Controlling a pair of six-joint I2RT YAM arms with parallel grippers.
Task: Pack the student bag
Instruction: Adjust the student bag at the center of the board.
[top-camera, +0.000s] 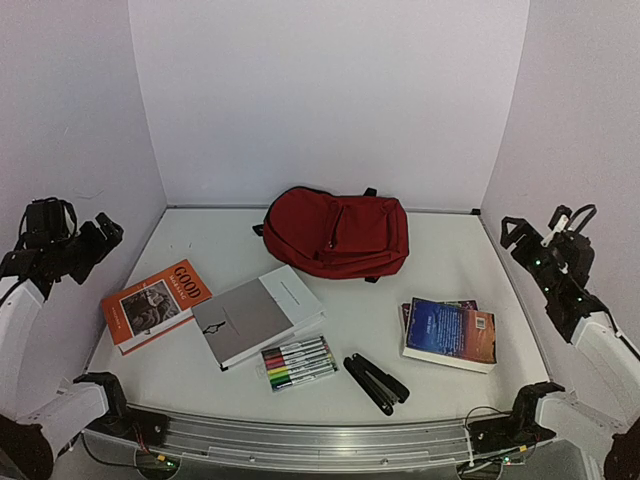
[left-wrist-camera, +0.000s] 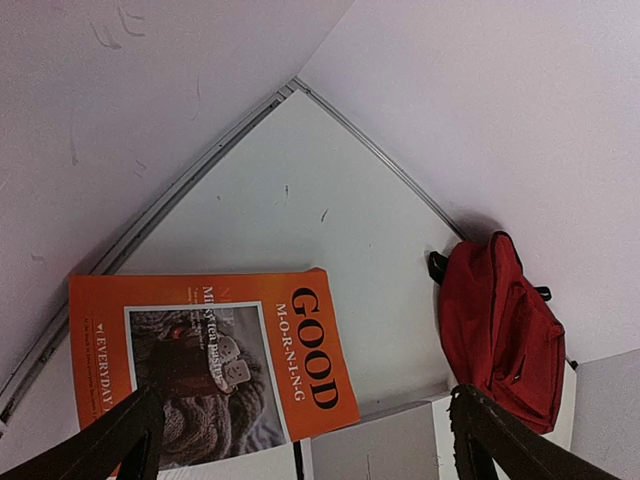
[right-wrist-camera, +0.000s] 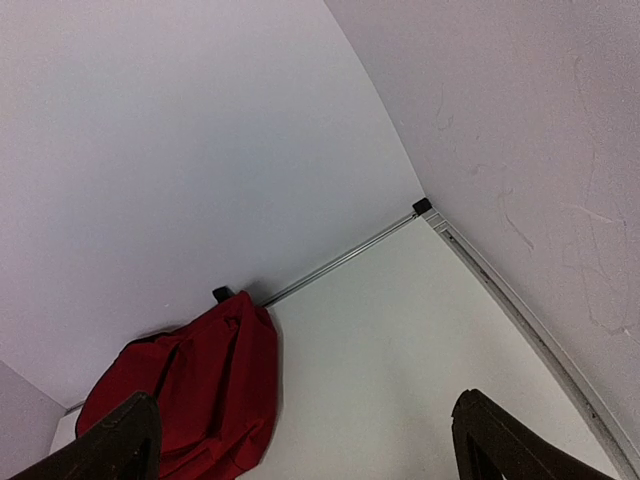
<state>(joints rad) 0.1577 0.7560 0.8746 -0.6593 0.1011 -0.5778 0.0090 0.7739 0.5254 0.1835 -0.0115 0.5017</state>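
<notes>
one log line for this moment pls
left gripper: open, empty | right gripper: open, empty | student bag: lying at back | orange book, markers: on table, outside bag

1. The student bag (right-wrist-camera: 200, 390) is cut off by the right wrist view's lower edge.
2. The orange book (left-wrist-camera: 210, 350) is cut off below and partly covered by the left fingers (left-wrist-camera: 120, 440).
3. Near the right edge of the bench (top-camera: 500, 290), a lower book (top-camera: 406, 316) is mostly hidden under the blue book (top-camera: 450, 332).
</notes>
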